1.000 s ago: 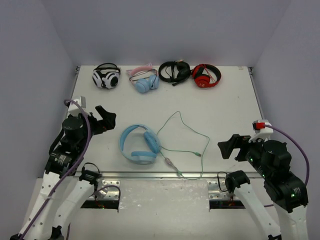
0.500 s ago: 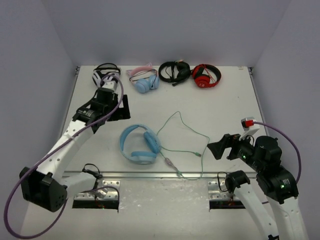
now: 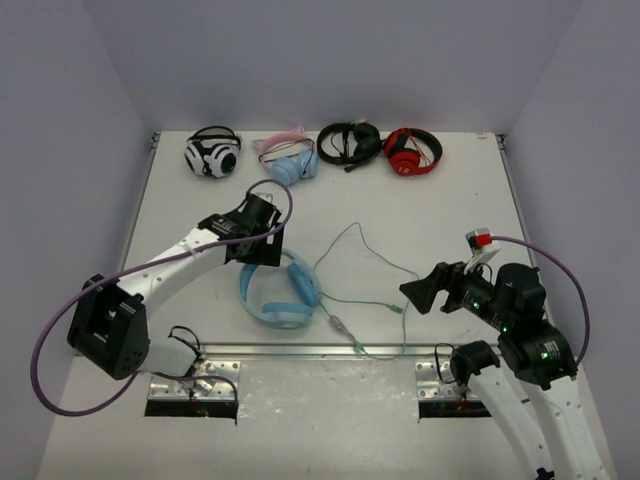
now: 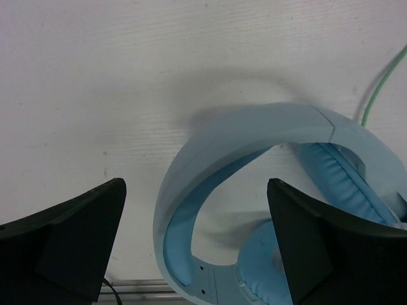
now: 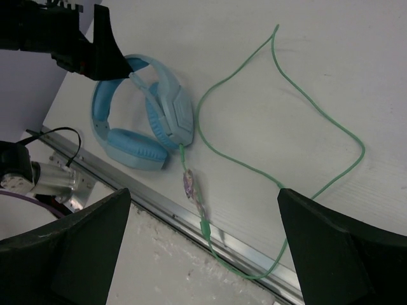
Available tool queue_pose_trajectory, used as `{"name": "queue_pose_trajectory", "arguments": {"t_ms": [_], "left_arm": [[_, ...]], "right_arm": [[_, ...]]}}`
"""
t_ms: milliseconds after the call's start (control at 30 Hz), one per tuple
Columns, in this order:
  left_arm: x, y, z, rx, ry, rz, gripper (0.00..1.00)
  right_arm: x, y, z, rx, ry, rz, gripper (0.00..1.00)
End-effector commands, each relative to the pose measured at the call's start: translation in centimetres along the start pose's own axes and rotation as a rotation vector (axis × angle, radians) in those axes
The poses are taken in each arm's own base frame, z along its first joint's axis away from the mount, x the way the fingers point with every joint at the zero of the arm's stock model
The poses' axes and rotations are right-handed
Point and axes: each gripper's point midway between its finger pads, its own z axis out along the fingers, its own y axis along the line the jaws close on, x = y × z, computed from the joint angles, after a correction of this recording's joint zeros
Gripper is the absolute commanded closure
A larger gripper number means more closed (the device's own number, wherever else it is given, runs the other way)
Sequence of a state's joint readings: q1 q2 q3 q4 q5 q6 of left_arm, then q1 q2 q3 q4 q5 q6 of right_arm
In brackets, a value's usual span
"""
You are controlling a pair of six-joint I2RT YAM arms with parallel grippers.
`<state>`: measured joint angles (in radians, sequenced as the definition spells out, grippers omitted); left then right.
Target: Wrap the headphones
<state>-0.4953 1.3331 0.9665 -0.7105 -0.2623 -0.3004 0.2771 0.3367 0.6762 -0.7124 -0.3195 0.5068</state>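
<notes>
The large light-blue headphones [image 3: 279, 290] lie flat near the table's front edge, also in the left wrist view [image 4: 254, 190] and right wrist view [image 5: 143, 117]. Their thin pale-green cable [image 3: 375, 262] loops loosely to the right and over the front edge [image 5: 299, 101], with a small inline piece [image 5: 191, 184]. My left gripper [image 3: 262, 250] is open, hovering over the headband's far side, its jaws either side of the band. My right gripper [image 3: 418, 293] is open and empty, above the table right of the cable.
Four other headsets line the back edge: white-and-black [image 3: 213, 154], blue with pink cat ears [image 3: 290, 160], black [image 3: 349, 143], red [image 3: 412, 152]. A metal rail [image 3: 320, 350] runs along the front edge. Grey walls enclose the table.
My left arm has swung from the left side forward and right, ending over the blue headband. My right gripper has moved left toward the cable. The headphones have not moved.
</notes>
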Motion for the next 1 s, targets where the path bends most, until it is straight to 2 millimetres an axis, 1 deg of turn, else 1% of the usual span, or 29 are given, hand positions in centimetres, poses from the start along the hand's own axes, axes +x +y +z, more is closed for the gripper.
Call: {"name": "queue_pose_trajectory", "arguments": {"t_ms": [0,33,100,133,167,200,233,267,333,367,433,467,533,600,667,700,733,767,800,833,867,900,933,967], "left_arm": [[1.4,0.8,1.8,-0.086,0.053,0.021,0.1],[2.1,0.9,2.4,-0.102,0.079,0.029,0.14],[2.4,1.3,3.0,-0.131,0.092,0.031,0.16],[2.9,1.3,3.5,-0.141,0.115,0.04,0.17],[3.2,1.2,3.7,-0.139,0.129,0.043,0.27],[3.4,0.8,3.8,-0.12,0.143,0.042,0.34],[3.7,0.7,4.1,-0.119,0.154,0.046,0.52],[3.8,0.7,4.1,-0.119,0.157,0.047,0.62],[3.9,0.6,4.0,-0.115,0.162,0.046,0.75],[3.8,0.5,3.9,-0.109,0.158,0.044,0.86],[3.6,0.4,3.5,-0.103,0.147,0.035,0.92],[3.2,0.4,3.4,-0.105,0.134,0.022,0.99],[2.7,0.6,3.0,-0.119,0.118,0.01,0.99],[1.8,0.6,2.6,-0.122,0.09,-0.013,1.0],[0.8,0.4,1.5,-0.105,0.049,-0.038,1.0],[-0.2,0.3,0.4,-0.084,0.005,-0.06,1.0],[-0.7,0.3,-0.3,-0.076,-0.019,-0.08,1.0],[-1.3,0.3,-1.1,-0.065,-0.046,-0.096,1.0],[-2.6,0.3,-2.7,-0.041,-0.106,-0.121,1.0],[-3.1,0.3,-3.7,-0.028,-0.13,-0.133,1.0],[-3.6,0.3,-4.6,-0.013,-0.155,-0.144,1.0],[-4.5,0.4,-6.5,0.017,-0.197,-0.158,1.0],[-4.8,0.3,-7.4,0.036,-0.21,-0.155,1.0],[-5.0,0.1,-8.2,0.059,-0.216,-0.152,1.0]], "right_arm": [[-1.4,1.1,0.4,-0.058,-0.06,-0.015,0.01],[-1.5,1.0,0.4,-0.058,-0.064,-0.02,0.01],[-1.4,1.0,0.4,-0.057,-0.062,-0.023,0.01],[-1.4,0.9,0.5,-0.055,-0.062,-0.027,0.01],[-1.2,0.8,0.6,-0.053,-0.056,-0.027,0.01],[-1.1,0.7,0.6,-0.051,-0.056,-0.028,0.01],[-0.7,0.4,0.9,-0.046,-0.048,-0.026,0.01],[-0.6,0.3,1.0,-0.047,-0.045,-0.025,0.01],[-0.4,0.2,1.3,-0.049,-0.05,-0.024,0.01],[0.0,-0.1,1.6,-0.044,-0.042,-0.017,0.01],[0.1,-0.1,2.0,-0.051,-0.038,-0.007,0.01],[0.4,-0.3,2.4,-0.051,-0.025,0.001,0.01],[0.2,0.0,2.8,-0.072,-0.028,0.009,0.01],[0.6,-0.3,3.6,-0.077,-0.013,0.022,0.01],[0.6,-0.2,4.7,-0.113,-0.036,0.021,0.01],[0.7,-0.2,5.2,-0.128,-0.04,0.021,0.01],[0.8,0.1,6.0,-0.179,-0.074,0.01,0.01],[0.6,0.4,6.4,-0.217,-0.103,-0.005,0.01],[-1.2,1.6,6.5,-0.294,-0.207,-0.064,0.01],[0.6,1.3,7.2,-0.336,-0.192,-0.072,0.01],[0.4,1.5,7.3,-0.362,-0.227,-0.096,0.01],[-0.3,1.7,7.6,-0.383,-0.272,-0.121,0.01],[0.0,1.6,8.0,-0.39,-0.269,-0.125,0.01],[-0.1,1.6,8.2,-0.398,-0.274,-0.135,0.01]]}}
